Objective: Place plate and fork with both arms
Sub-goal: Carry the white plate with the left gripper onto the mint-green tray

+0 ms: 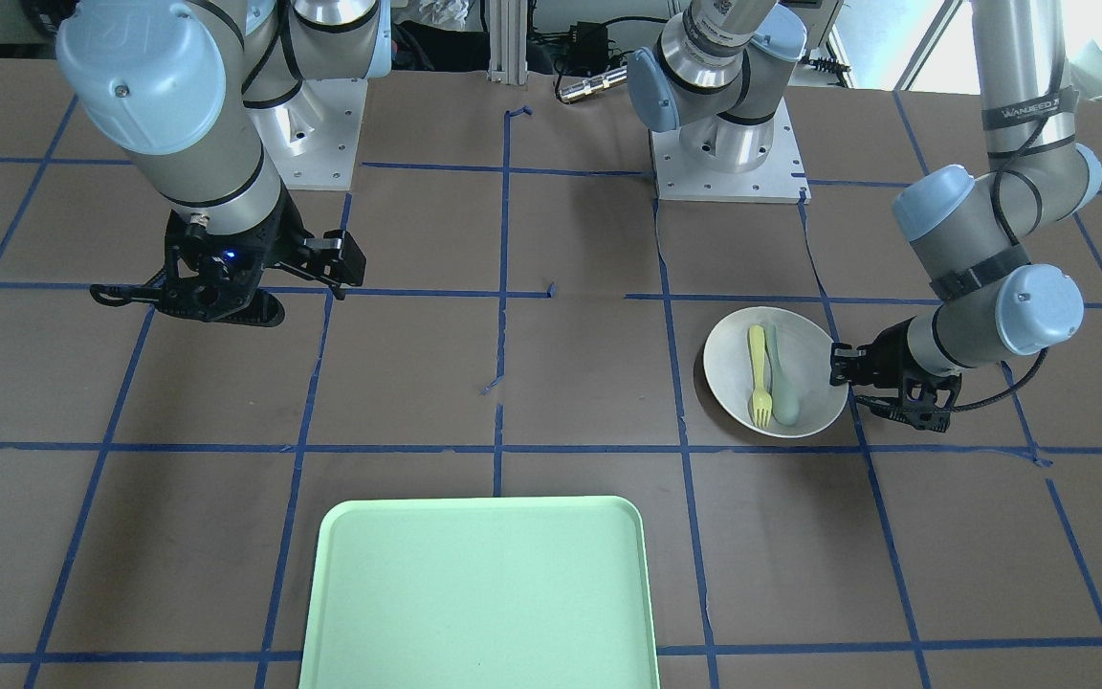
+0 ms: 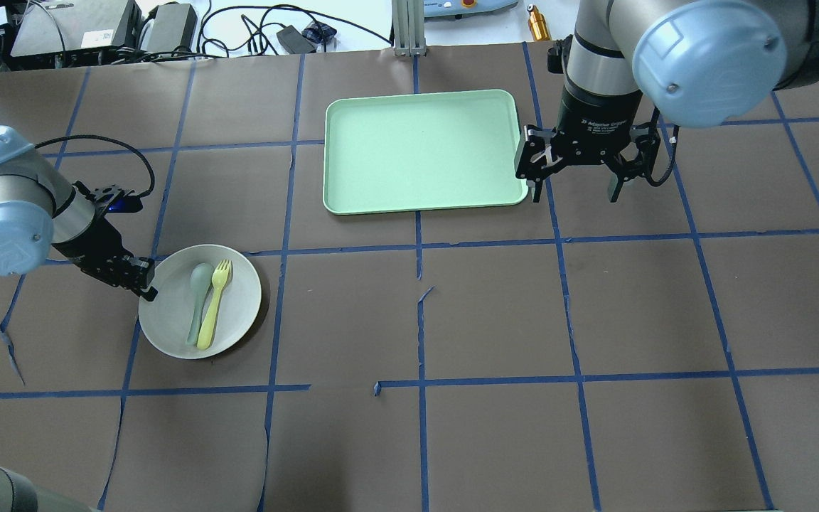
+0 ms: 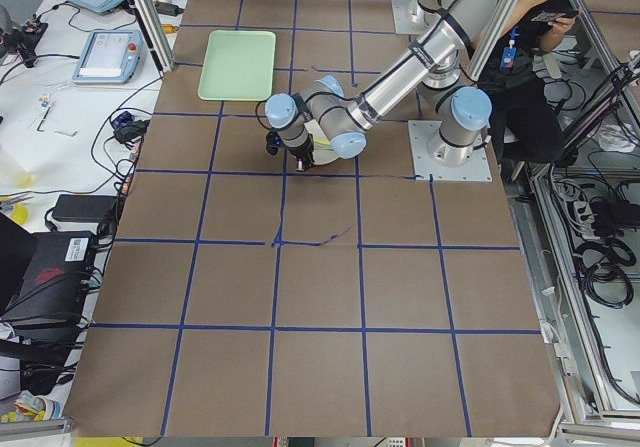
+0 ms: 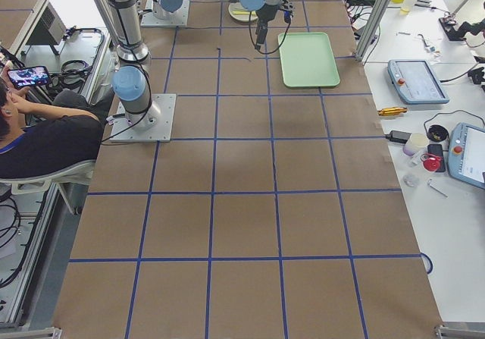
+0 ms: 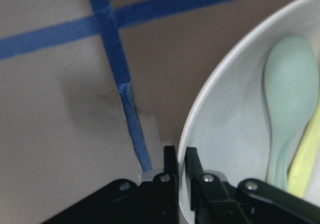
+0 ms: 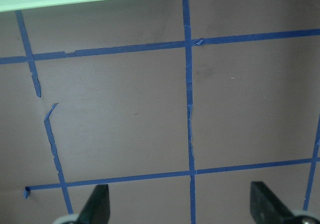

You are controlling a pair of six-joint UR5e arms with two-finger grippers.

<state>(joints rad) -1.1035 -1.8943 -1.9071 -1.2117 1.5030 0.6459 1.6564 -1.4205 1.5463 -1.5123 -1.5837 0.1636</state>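
Note:
The off-white plate (image 2: 200, 300) lies on the table at the left in the top view, but at the right in the front view (image 1: 804, 359) and the left wrist view (image 5: 230, 134). On it lie the pale-yellow fork (image 2: 214, 302) (image 1: 759, 375) and a grey-green spoon (image 2: 197, 299), side by side. My left gripper (image 2: 145, 284) (image 5: 180, 166) is shut on the plate's rim at its left edge, one finger inside, one outside. My right gripper (image 2: 573, 188) (image 6: 177, 204) is open and empty, hanging above the table just right of the tray.
A mint-green rectangular tray (image 2: 424, 151) lies at the far middle of the table in the top view, but at the near middle in the front view (image 1: 479, 593). Blue tape lines grid the brown table. Cables and devices lie beyond the far edge.

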